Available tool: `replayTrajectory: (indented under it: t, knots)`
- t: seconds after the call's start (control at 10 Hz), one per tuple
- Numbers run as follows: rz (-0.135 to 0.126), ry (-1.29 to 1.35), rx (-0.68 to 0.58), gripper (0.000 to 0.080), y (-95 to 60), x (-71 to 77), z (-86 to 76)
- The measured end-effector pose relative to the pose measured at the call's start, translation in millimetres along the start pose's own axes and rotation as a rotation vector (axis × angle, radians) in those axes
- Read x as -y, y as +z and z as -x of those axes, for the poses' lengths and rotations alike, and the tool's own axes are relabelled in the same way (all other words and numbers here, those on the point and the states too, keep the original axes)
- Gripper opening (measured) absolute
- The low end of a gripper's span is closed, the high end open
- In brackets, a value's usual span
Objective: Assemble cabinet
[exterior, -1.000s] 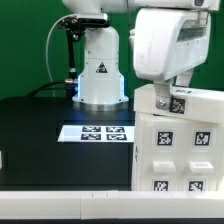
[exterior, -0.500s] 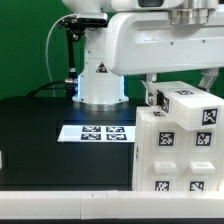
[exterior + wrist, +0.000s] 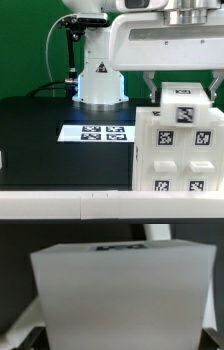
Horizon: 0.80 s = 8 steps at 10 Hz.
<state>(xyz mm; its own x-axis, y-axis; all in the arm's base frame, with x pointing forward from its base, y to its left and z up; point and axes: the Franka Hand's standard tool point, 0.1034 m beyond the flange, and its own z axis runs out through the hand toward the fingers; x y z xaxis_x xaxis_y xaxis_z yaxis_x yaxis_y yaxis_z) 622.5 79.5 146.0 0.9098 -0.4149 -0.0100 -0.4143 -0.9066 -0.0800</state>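
Observation:
The cabinet (image 3: 178, 155), a large white box with square black-and-white tags on its faces, stands at the exterior view's right. On top of it sits a smaller white tagged block (image 3: 186, 106). My gripper (image 3: 184, 92) comes down over that block, one finger on each side of it. In the wrist view the white block (image 3: 110, 297) fills the whole gap between my dark fingertips (image 3: 22, 336), with a tag (image 3: 120, 247) on its far face. The jaws stand wide and closed against the block's sides.
The marker board (image 3: 98, 132) lies flat on the black table behind the cabinet's left side. The arm's white base (image 3: 98, 70) stands at the back. A small white part (image 3: 2, 158) shows at the left edge. A white rim (image 3: 60, 205) runs along the table's front.
The hand has turned above the cabinet, and the upper white block has turned with it from skewed to square with the body below.

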Motion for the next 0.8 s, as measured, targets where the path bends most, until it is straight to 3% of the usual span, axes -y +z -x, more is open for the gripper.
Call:
replayTrajectory:
  t: [0.2, 0.6, 0.8]
  knots:
    - [-0.023, 0.21, 0.003, 0.0557, 0.2, 2.5, 1.3]
    - [-0.03, 0.477, 0.015, 0.0557, 1.1, 5.2, 3.4]
    - [-0.048, 0.83, 0.044, 0.0557, 2.4, 8.5, 4.7]
